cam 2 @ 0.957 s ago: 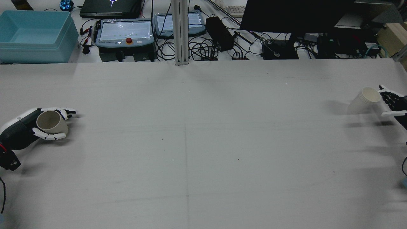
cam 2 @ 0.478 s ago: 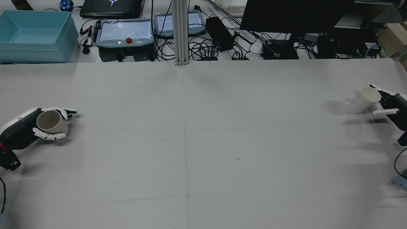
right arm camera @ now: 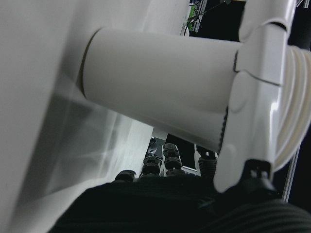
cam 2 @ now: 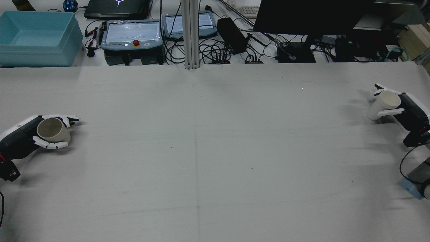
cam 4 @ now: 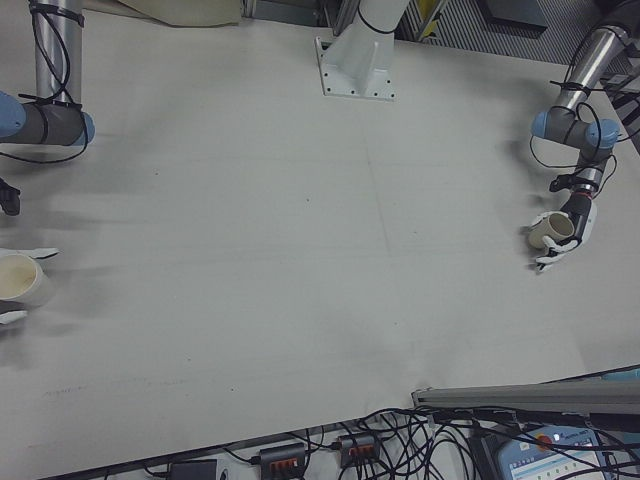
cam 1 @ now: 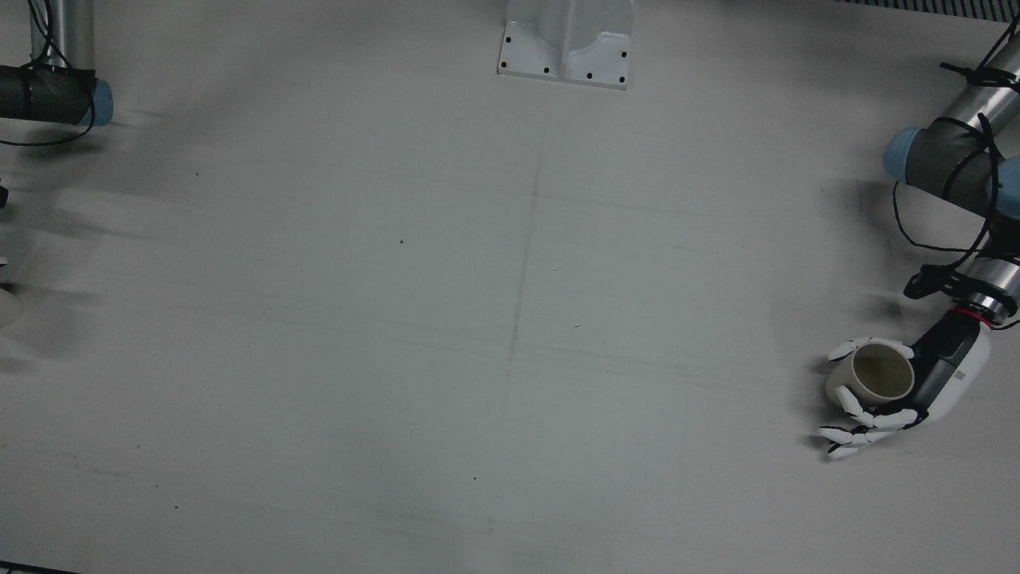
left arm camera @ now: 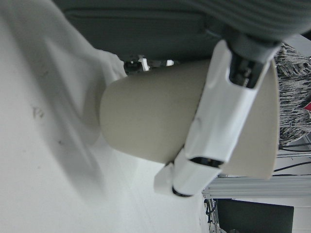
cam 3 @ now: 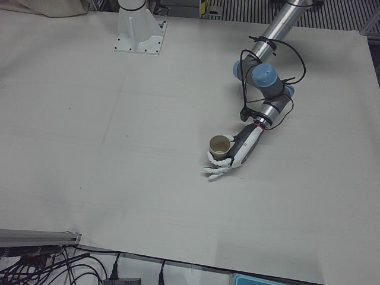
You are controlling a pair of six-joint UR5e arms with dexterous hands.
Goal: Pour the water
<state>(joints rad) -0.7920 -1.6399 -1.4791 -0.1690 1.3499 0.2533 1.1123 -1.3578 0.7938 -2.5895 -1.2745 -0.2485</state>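
A beige cup (cam 2: pixel 52 130) stands upright on the left part of the table, empty as far as I can see. My left hand (cam 2: pixel 20 137) is shut on it, thumb in front and fingers behind; the cup (cam 1: pixel 876 375) and hand (cam 1: pixel 932 383) also show in the front view. In the left hand view a finger (left arm camera: pixel 223 121) lies across the cup (left arm camera: pixel 146 126). A stack of white paper cups (cam 2: pixel 383 105) stands at the right edge. My right hand (cam 2: pixel 408 111) is open with fingers on both sides of it. In the right hand view a finger (right arm camera: pixel 252 97) crosses the cups (right arm camera: pixel 155 82).
Beyond the table's far edge are a teal bin (cam 2: pixel 37 37), control pendants (cam 2: pixel 132 33), cables and a monitor (cam 2: pixel 312 16). A pedestal base (cam 1: pixel 566 40) stands at the robot's side. The grey table top (cam 2: pixel 215 151) between the hands is bare.
My right hand has moved in from the right edge, and its fingers now reach along both sides of the white cups. My left hand and the beige cup shifted slightly left.
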